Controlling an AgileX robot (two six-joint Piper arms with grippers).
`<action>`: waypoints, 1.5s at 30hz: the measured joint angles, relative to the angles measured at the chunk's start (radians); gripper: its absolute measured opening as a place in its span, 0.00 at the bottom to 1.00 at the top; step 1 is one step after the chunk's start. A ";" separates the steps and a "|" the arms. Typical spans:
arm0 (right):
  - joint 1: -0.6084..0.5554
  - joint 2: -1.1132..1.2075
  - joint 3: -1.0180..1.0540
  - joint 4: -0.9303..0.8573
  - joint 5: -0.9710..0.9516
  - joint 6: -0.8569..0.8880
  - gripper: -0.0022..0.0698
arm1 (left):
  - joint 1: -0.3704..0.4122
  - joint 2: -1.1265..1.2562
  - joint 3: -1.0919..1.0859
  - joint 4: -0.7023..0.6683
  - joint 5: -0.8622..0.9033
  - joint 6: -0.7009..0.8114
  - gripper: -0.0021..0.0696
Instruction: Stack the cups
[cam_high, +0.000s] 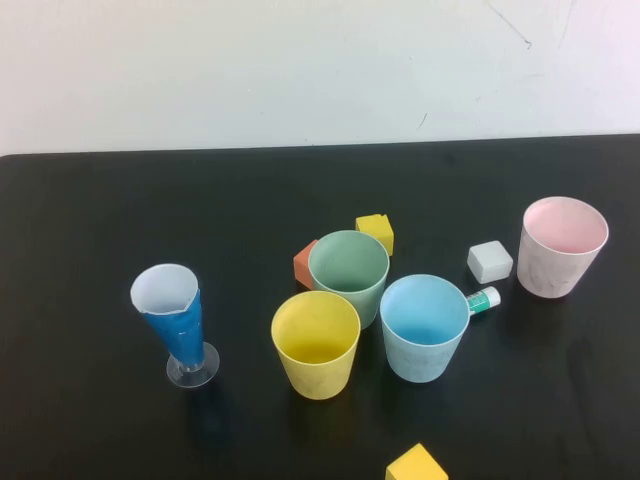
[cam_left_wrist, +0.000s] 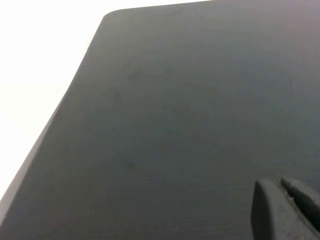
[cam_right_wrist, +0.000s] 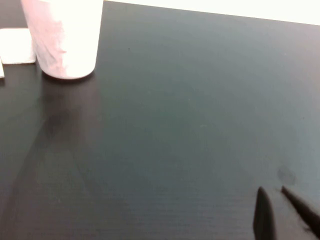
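Observation:
Four cups stand upright and apart on the black table (cam_high: 100, 200). The pale green cup (cam_high: 348, 275) is in the middle, the yellow cup (cam_high: 316, 343) in front of it to the left, and the light blue cup (cam_high: 424, 327) in front to the right. The pink cup (cam_high: 562, 246) stands alone at the far right and also shows in the right wrist view as pink cup (cam_right_wrist: 65, 40). Neither arm appears in the high view. My left gripper (cam_left_wrist: 277, 184) is shut and empty above bare table near its corner. My right gripper (cam_right_wrist: 272, 190) is shut and empty, well away from the pink cup.
A blue-wrapped stemmed glass (cam_high: 175, 320) stands at the left. Around the cups lie a yellow block (cam_high: 376, 231), an orange block (cam_high: 305, 263), a white block (cam_high: 489, 261) and a small glue stick (cam_high: 483, 299). Another yellow block (cam_high: 416, 465) sits at the front edge.

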 joint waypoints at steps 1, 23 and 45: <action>0.000 0.000 0.000 0.000 0.000 0.000 0.04 | 0.000 0.000 0.000 0.000 0.000 0.000 0.03; 0.000 0.000 0.000 0.005 0.000 0.000 0.04 | 0.000 0.000 0.000 0.046 -0.007 0.013 0.03; 0.000 0.000 0.000 0.659 0.012 0.249 0.04 | 0.000 0.000 0.002 -0.877 -0.152 -0.394 0.03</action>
